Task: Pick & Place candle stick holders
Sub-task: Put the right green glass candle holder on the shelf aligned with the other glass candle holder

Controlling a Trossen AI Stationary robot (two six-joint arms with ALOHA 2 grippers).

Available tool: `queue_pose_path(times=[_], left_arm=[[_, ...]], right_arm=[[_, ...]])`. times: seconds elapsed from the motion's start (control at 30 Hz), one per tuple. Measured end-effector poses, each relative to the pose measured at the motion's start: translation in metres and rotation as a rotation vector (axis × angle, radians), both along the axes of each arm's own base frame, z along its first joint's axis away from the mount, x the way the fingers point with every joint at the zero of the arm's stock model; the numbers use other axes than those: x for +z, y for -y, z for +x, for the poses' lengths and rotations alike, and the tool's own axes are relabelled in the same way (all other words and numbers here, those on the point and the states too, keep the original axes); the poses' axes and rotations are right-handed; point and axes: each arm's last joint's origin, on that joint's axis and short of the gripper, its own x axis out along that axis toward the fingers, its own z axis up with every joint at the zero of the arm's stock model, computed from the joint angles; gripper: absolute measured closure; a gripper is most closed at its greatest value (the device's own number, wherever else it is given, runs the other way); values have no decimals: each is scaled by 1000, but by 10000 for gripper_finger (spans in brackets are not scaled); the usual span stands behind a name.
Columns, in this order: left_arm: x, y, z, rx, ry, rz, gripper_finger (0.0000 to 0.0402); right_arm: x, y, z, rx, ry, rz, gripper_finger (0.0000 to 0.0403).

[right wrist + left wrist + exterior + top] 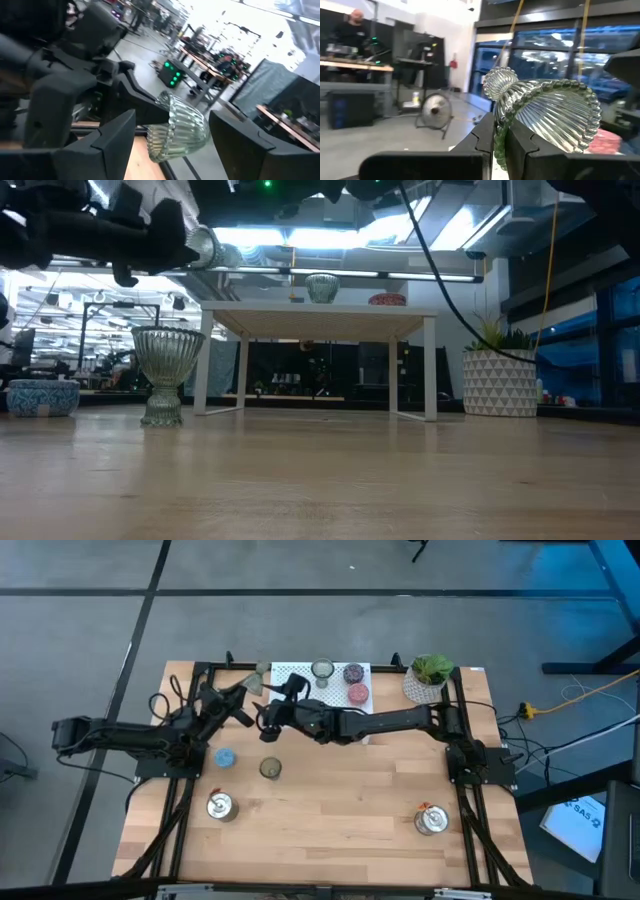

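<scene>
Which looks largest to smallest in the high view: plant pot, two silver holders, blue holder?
1. plant pot
2. left silver holder and right silver holder, alike
3. blue holder
Left gripper grips an olive glass holder; right gripper open just short of it.

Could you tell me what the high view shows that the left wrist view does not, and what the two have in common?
Only the high view shows the layout: the blue holder, an olive glass holder and two silver holders on the table, three more holders on the white rack, the plant pot, and the right gripper reaching toward the left arm.

Only the left wrist view shows the ribbed glass holder tilted on its side, its rim pinched between the fingers, and a person at a desk behind.

Both show the left gripper and its glass holder.
</scene>
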Motion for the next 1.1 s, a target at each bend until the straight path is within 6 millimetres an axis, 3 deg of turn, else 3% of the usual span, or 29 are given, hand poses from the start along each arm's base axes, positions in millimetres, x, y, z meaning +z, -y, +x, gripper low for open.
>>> queue_pose_path(times=[0.17,0.63,1.1], left_arm=[[3,-1,8,23,-24,-12,387],[23,12,26,57,-115,35,385],[28,11,30,77,-134,47,384]], right_arm=[[-1,4,-1,-92,-5,0,149],[-3,20,-3,-145,-20,21,155],[-2,20,-3,-164,-17,16,297]])
